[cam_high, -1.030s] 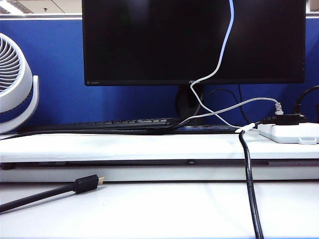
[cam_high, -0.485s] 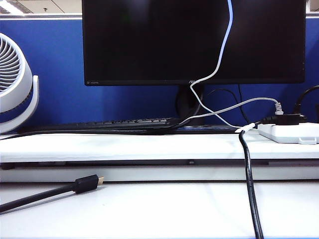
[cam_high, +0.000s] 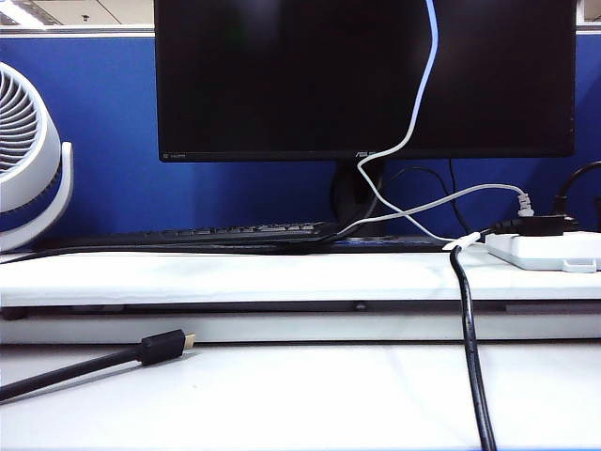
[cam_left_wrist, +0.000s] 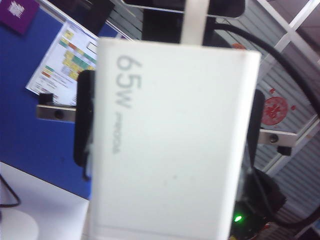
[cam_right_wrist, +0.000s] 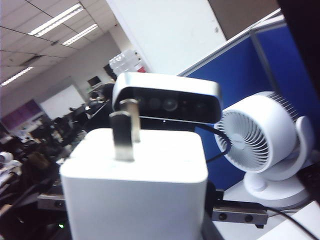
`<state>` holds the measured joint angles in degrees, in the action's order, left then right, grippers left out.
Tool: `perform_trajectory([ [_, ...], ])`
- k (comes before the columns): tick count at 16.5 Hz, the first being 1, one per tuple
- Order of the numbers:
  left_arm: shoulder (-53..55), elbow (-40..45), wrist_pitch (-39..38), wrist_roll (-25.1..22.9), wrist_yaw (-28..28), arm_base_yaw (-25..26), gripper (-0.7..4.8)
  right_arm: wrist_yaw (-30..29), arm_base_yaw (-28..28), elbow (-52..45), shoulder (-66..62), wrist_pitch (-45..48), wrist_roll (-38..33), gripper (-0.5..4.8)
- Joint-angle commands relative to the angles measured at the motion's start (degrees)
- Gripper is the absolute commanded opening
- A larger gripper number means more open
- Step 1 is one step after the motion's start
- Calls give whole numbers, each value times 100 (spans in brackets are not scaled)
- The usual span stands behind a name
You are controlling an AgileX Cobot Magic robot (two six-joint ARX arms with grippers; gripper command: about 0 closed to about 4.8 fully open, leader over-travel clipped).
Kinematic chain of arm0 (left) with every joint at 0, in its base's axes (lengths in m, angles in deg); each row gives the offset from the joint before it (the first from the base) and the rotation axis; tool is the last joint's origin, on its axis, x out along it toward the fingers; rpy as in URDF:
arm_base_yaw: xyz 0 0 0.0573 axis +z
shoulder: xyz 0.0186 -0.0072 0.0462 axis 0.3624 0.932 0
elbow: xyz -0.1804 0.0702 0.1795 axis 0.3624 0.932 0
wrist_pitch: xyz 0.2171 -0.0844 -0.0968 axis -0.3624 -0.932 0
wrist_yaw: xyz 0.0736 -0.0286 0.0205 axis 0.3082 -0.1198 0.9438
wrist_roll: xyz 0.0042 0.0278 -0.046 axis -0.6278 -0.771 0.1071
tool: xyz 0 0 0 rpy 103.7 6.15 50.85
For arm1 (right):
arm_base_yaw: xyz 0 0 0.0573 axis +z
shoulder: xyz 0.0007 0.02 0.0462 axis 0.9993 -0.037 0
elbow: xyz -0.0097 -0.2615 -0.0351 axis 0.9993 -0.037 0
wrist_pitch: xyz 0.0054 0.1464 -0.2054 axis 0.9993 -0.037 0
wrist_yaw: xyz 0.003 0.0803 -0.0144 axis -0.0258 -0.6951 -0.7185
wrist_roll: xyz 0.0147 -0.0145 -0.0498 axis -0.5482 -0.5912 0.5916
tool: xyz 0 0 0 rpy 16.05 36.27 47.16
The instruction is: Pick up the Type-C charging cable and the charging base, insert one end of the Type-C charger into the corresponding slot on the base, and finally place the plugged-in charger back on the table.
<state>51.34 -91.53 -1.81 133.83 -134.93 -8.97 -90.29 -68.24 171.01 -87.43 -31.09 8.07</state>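
1. Open room: the table (cam_high: pixel 300 399) lies bare in front except for a black gold-tipped cable (cam_high: pixel 113 360) at its left edge and a thick black cable (cam_high: pixel 470 357) crossing on the right.
2. Room: a monitor (cam_high: pixel 282 85) and fan (cam_high: pixel 28 150) stand behind.
3. The Type-C charging cable (cam_high: pixel 420 94) hangs before the monitor, its top cut off.
4. The left gripper (cam_left_wrist: pixel 167 120) clamps the charging cable off the table, out of the exterior view.
5. The right gripper (cam_right_wrist: pixel 145 207) holds the charging base (cam_right_wrist: pixel 135 185).
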Motion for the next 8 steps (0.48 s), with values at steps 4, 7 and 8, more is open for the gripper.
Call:
perform_trajectory([
  [4,-35,-114,-551,-1237,769,17,26,-533,116,-63,-321,-529,411,126],
  [7,0,-114,-723,-1469,767,17,26,-494,114,-63,-487,-533,501,126],
  [8,0,-114,-748,-1519,767,17,26,-492,116,-63,-490,-531,501,126],
])
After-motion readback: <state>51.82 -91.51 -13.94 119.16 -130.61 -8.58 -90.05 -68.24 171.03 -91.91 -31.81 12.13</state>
